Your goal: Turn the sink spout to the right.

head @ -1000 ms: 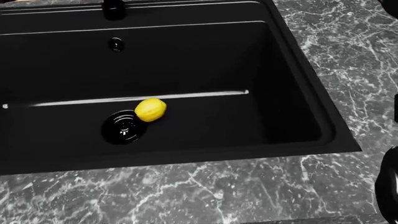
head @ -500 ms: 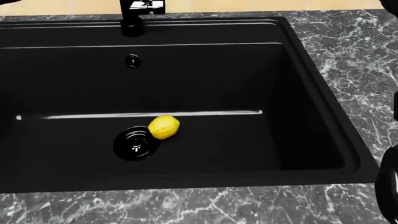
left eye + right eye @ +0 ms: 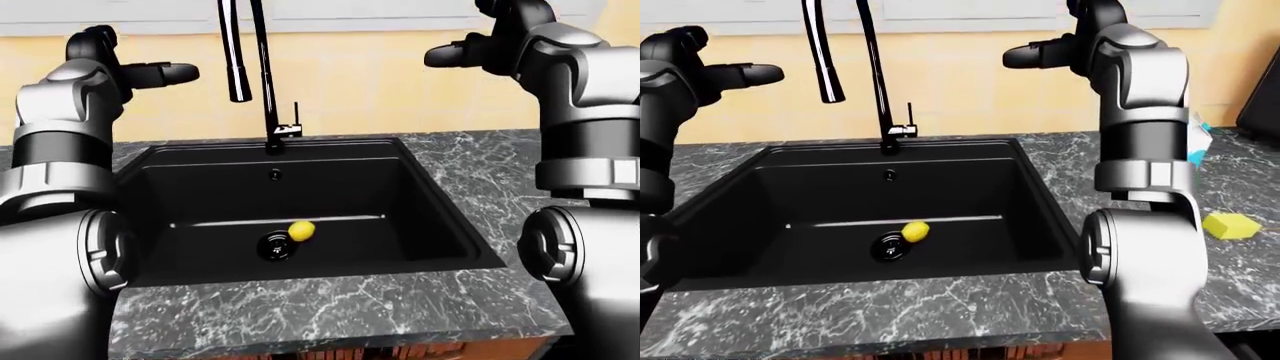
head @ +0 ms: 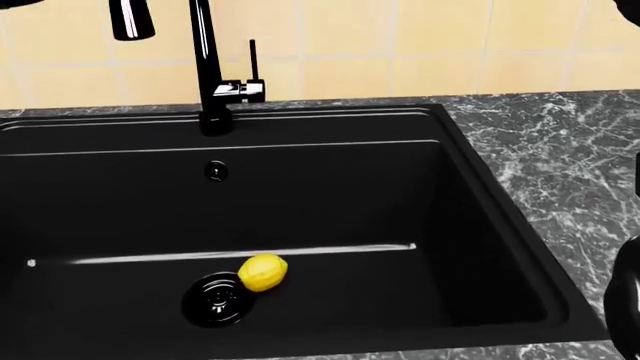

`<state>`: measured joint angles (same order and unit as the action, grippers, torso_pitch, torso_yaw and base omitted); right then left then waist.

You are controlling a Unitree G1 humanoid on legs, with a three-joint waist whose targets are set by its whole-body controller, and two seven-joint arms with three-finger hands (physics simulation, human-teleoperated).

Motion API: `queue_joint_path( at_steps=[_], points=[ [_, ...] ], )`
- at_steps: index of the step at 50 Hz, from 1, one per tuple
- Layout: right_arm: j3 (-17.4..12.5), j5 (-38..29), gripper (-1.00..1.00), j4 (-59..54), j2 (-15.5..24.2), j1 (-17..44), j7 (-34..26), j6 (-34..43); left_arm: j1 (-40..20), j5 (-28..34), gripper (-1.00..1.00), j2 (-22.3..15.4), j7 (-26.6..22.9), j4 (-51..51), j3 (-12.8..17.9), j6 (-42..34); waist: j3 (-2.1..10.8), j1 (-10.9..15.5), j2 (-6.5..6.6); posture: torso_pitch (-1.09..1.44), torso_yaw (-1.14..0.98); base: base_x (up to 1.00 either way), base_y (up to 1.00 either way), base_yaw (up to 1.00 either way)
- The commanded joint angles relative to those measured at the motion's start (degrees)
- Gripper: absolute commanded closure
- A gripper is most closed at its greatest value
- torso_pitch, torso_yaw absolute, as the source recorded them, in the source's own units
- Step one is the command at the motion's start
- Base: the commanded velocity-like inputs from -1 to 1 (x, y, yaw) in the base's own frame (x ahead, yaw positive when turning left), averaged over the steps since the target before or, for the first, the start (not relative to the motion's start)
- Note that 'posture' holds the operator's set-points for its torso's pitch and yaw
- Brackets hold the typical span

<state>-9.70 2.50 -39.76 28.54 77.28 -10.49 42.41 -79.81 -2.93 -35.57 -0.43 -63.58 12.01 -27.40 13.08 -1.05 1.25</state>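
My left hand is raised at the upper left of the left-eye view, its dark fingers stretched out toward the right, released and grasping nothing. My right hand is up high on the other side, its fingers pointing left, also spread loose with nothing between them. Both hands are well apart from the sink spout, which stands between them: a tall black arch whose nozzle end hangs down on the left of its upright pipe, over the far left part of the basin. At the foot of the pipe I see a small faucet handle with a thin lever standing upright, just right of the base. Below it lies the black sink, set in a dark marbled counter. In the basin a lemon rests touching the right edge of the round drain. An overflow hole sits in the far wall under the faucet. On the counter far right, in the right-eye view, lies a yellow sponge, with a pale blue item behind my right arm that I cannot identify.
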Motion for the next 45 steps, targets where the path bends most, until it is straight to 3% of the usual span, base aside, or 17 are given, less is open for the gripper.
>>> queue_joint_path(
  at_steps=[1,11,25,41,45],
  points=[
    [-0.3,0.2,-1.0,1.8,0.5,2.1,0.2,-1.7,-2.2,-0.1,-1.0,-0.6,0.0,2.2,0.1,1.7,1.33,0.0,0.14,-0.38,0.0,0.0,0.0,0.0],
    [-0.2,0.3,-1.0,2.0,0.5,2.0,0.2,-1.6,-2.0,0.0,-1.0,-0.3,0.1,2.1,-0.1,1.8,4.03,0.6,-0.12,-0.47,0.0,0.0,0.0,0.0],
    [0.0,0.0,-1.0,0.5,0.4,3.1,0.2,-2.2,-2.1,0.1,-1.0,-0.1,-0.1,1.8,0.0,2.5,6.51,1.6,-0.54,-0.59,0.0,0.0,0.0,0.0],
    [-0.2,0.2,-1.0,1.5,0.6,2.5,0.1,-1.7,-2.1,0.6,-1.0,1.0,0.2,1.4,-0.3,3.2,7.19,2.2,-0.6,-0.61,0.0,0.0,0.0,0.0],
    [-0.2,0.2,-1.0,1.8,0.6,2.5,0.1,-1.4,-3.0,0.3,-1.0,1.8,1.8,-2.5,0.1,2.9,7.4,2.3,-0.61,-0.61,0.0,0.0,0.0,0.0]
  ],
)
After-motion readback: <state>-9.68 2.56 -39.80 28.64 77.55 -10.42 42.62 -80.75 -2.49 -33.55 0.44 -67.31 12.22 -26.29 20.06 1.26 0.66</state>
